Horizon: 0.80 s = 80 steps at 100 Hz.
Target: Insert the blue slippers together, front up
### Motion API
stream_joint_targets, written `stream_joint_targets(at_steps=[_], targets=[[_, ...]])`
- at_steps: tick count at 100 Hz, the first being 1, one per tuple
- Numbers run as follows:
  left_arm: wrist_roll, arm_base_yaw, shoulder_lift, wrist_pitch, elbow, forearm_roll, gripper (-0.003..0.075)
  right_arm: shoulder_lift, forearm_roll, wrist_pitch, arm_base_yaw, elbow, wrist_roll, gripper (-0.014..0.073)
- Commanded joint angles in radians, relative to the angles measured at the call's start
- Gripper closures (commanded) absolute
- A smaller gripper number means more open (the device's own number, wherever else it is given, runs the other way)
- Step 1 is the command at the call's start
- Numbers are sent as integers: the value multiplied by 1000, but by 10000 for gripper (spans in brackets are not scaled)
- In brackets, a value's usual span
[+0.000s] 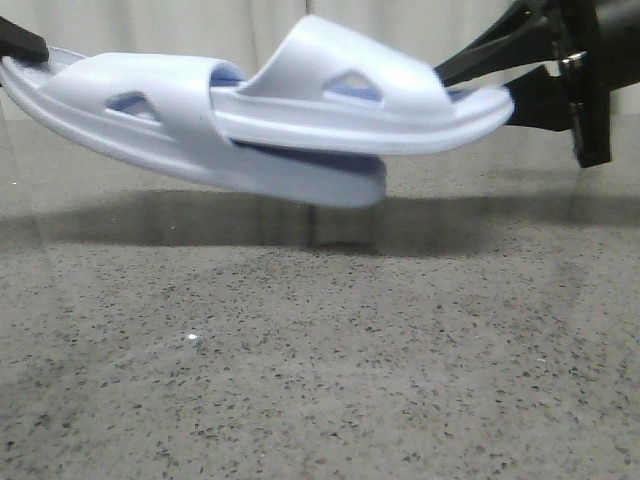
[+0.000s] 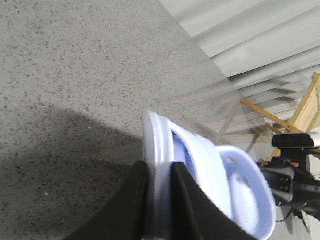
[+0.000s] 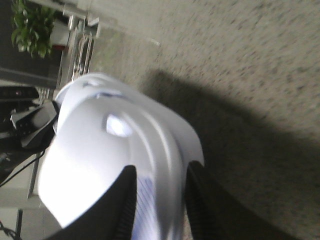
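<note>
Two pale blue slippers hang in the air above the speckled table [image 1: 320, 380]. The left slipper [image 1: 150, 115] is held at its toe by my left gripper [image 1: 22, 45], which is shut on the sole edge [image 2: 159, 190]. The right slipper [image 1: 350, 100] is held at its toe by my right gripper [image 1: 520, 85], shut on its sole [image 3: 165, 195]. The right slipper's heel lies over the left slipper's back and pokes under its strap. Both straps face up. In the left wrist view the other slipper [image 2: 245, 200] shows behind the held one.
Pleated white curtain [image 1: 200, 25] behind the table. A wooden frame [image 2: 300, 115] stands off the table's far side. A plant [image 3: 32, 25] and a metal rack [image 3: 80, 45] stand beyond the other side.
</note>
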Motion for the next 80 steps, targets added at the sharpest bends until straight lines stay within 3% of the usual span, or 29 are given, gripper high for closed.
stream_joint_targets(at_steps=[1, 26, 49, 69, 80], targets=[[-8, -8, -20, 13, -23, -47, 705, -53, 42, 145, -53, -32, -15, 399], [-1, -34, -19, -74, -23, -47, 705, -78, 36, 145, -121, -32, -15, 399], [127, -174, 18, -267, -23, -83, 705, -78, 36, 145, -121, -32, -15, 399], [222, -212, 104, -276, -23, -109, 702, -78, 22, 145, -121, -32, -15, 399], [284, -210, 138, -276, -23, -109, 627, -78, -7, 145, -121, -32, -15, 399]])
